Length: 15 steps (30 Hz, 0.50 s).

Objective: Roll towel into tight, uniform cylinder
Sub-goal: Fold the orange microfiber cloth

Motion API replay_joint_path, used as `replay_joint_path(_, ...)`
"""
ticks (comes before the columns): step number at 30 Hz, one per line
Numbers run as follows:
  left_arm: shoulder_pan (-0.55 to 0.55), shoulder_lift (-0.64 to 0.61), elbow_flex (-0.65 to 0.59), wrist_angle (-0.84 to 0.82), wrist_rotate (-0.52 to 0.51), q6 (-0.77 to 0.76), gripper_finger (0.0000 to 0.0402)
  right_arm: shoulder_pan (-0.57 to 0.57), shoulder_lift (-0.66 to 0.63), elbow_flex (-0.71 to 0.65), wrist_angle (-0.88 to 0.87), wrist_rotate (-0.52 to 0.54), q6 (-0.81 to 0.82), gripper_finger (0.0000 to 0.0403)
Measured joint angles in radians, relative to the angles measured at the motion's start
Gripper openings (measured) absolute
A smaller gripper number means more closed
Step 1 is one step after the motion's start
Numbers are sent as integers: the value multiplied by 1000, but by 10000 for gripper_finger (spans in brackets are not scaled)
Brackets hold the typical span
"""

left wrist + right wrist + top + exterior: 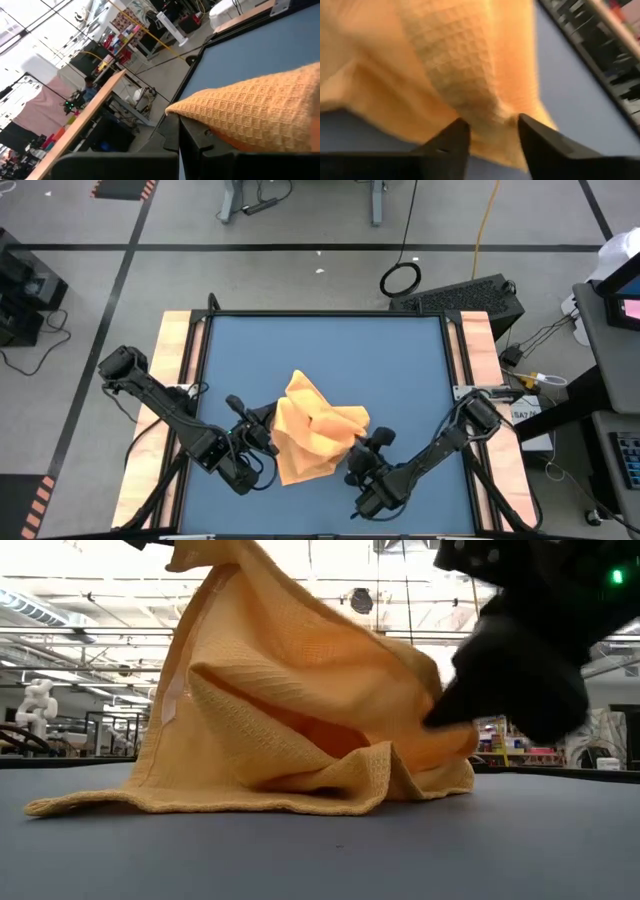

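Note:
The orange-yellow towel point(312, 430) lies bunched near the middle of the blue table. Its left part is drawn up high point(215, 580), and its lower edge point(200, 802) rests on the table. My left gripper point(262, 432) is at the towel's left side, shut on the cloth. My right gripper point(362, 443) comes in low at the towel's right side. It is open, with a raised fold of cloth point(485, 100) between its two fingertips point(492, 125). My left gripper holds the towel's raised left part point(240, 115), coming at it almost level from the table's left. The cloth drapes over the fingers point(200, 145) and hides the place of contact. The towel hangs down from the hold, with its lower part on the table. My right gripper's fingers point(452, 135) stand on either side of a fold at the towel's right end point(440, 725), slanting down from the table's near right. The fold lies low by the table. I cannot tell whether the fingers press it.
The blue table top point(320, 350) has free room on its far half. Wooden rails point(175, 350) run along its left and right sides. Cables and equipment lie on the floor beyond the table.

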Motion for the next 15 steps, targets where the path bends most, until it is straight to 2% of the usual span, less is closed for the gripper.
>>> replay_joint_path(3, -5, 0, 0, 0, 0, -3, 0, 0, -64, 0, -18, 59, -27, 36)
replay_joint_path(4, -9, 0, 0, 0, 0, -3, 0, 0, -90, 0, -22, 67, -57, 19)
replay_joint_path(8, -31, 0, 0, 0, -4, -3, 0, -5, -219, 3, -23, 89, -122, 14)
replay_joint_path(12, -45, 0, 0, -4, -122, -40, 0, -5, -358, 47, 9, 124, -207, 3)
replay_joint_path(15, -45, 0, 0, -5, -172, -51, 0, -8, -451, 81, 59, 144, -301, 5)
